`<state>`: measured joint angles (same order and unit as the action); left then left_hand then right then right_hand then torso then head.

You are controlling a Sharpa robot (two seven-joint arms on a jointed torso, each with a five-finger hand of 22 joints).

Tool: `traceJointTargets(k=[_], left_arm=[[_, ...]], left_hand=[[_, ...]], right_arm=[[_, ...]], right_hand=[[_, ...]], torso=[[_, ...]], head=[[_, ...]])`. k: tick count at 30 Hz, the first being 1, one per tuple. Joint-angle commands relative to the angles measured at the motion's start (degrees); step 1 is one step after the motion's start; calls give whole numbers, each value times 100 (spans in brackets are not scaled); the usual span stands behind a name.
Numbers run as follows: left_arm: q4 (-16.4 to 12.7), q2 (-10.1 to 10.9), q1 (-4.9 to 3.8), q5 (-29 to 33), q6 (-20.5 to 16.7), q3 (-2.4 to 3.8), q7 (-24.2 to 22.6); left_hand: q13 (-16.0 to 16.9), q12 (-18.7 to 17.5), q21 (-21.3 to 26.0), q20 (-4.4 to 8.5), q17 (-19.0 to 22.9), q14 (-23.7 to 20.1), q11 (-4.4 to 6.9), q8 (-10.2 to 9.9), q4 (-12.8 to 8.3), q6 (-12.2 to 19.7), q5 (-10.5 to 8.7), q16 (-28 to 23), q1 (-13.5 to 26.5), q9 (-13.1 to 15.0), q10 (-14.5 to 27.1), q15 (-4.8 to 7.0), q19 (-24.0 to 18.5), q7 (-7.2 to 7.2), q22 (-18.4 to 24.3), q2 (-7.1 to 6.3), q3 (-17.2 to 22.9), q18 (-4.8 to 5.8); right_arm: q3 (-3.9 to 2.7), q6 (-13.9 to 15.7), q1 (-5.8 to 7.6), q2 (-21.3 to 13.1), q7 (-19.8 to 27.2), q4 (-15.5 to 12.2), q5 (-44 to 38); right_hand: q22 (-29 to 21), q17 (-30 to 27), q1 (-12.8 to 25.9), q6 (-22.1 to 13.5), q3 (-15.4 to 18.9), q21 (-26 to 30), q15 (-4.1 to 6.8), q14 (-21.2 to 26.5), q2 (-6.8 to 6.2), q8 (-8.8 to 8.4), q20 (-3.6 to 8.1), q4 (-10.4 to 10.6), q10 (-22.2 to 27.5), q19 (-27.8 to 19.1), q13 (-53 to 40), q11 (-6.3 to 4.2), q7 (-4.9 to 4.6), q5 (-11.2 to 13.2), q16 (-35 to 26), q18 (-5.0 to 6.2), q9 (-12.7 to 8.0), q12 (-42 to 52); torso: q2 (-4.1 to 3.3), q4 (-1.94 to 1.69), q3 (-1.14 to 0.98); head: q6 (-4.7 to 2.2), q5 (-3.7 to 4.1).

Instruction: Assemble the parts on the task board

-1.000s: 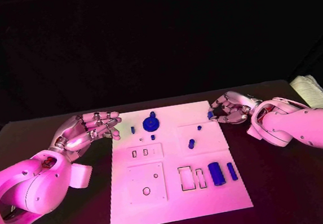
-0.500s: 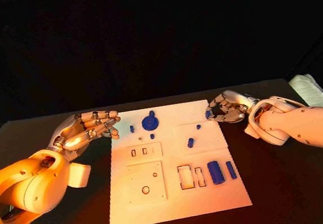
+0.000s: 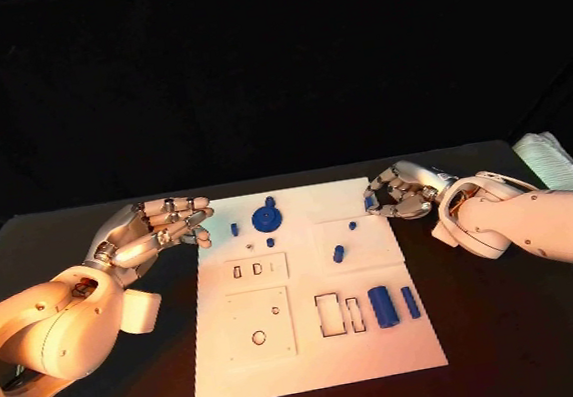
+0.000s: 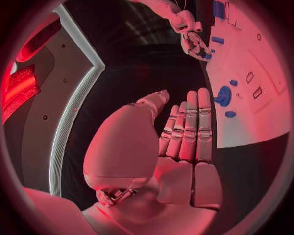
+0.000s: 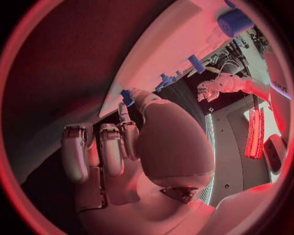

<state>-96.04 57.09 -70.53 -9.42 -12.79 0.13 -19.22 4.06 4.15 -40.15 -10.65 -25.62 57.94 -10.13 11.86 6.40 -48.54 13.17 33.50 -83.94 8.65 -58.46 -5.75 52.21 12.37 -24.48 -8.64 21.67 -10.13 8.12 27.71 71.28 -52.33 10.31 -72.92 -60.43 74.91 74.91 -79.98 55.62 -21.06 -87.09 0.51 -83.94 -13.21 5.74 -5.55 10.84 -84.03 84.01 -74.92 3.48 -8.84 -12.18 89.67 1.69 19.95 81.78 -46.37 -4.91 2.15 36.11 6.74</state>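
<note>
The white task board [image 3: 317,356] lies mid-table. On it I see a round blue disc with a knob [image 3: 269,218], a small peg [image 3: 235,229], a short piece [image 3: 338,253], a thick cylinder [image 3: 384,306] and a thin bar [image 3: 410,302]. My left hand [image 3: 158,230] hovers beside the board's far left corner, fingers stretched out, holding nothing. At the far right edge of the board, my right hand [image 3: 405,194] has its fingers curled and pinches a small blue part [image 3: 370,203], which the right wrist view shows at the fingertips [image 5: 127,96].
A white folded object [image 3: 551,162] lies at the table's right edge. Rectangular slots [image 3: 330,315] and raised plates with holes [image 3: 259,324] mark the near half of the board. Bare black table [image 3: 540,332] flanks the board on both sides.
My right hand has crept slightly left toward the board's far right edge with the small blue part. The left hand has stayed put.
</note>
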Motion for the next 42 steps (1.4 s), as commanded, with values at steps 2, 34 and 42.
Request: traceJointTargets(k=[2, 34, 42], left_arm=[[-15, -3, -1, -25, 112, 2, -38], [-26, 5, -1, -25, 116, 2, -23], [-32, 14, -4, -25, 80, 1, -5]], left_hand=[[7, 28, -33, 5, 1, -41, 4, -32, 2, 32, -11, 26, 35, 8, 50, 3, -53, 165, -5, -5, 34, -25], [7, 30, -40, 1, 2, -48, 3, -34, 4, 40, -12, 32, 43, 9, 61, 1, -65, 166, -8, -6, 37, -26], [7, 30, -40, 1, 2, -48, 3, -34, 4, 40, -12, 32, 43, 9, 61, 1, -65, 166, -8, -6, 37, -26]], right_arm=[[3, -19, -9, 13, -44, -8, -25], [2, 406, -9, 68, -170, -83, -154], [-11, 717, 141, 2, -432, -363, -263]], right_hand=[[1209, 1455, 48, -38, -12, 17, -10, -593, -4, -44, 21, 26, -34, 439, -910, 43, -8, 23, 11, -76, -8, -47], [1283, 1507, 6, 589, -349, -50, 187, -606, 352, 501, 178, -62, -159, 479, -1011, -188, 268, 14, 32, -96, 198, 97], [1295, 1509, -17, 570, -399, -62, 199, -606, 374, 528, 194, -106, -166, 485, -1015, -200, 275, -46, 33, -100, 211, 102]], torso=[[-2, 1, -2], [8, 4, 5], [11, 15, 18]], head=[[-6, -1], [3, -7], [-20, -36]])
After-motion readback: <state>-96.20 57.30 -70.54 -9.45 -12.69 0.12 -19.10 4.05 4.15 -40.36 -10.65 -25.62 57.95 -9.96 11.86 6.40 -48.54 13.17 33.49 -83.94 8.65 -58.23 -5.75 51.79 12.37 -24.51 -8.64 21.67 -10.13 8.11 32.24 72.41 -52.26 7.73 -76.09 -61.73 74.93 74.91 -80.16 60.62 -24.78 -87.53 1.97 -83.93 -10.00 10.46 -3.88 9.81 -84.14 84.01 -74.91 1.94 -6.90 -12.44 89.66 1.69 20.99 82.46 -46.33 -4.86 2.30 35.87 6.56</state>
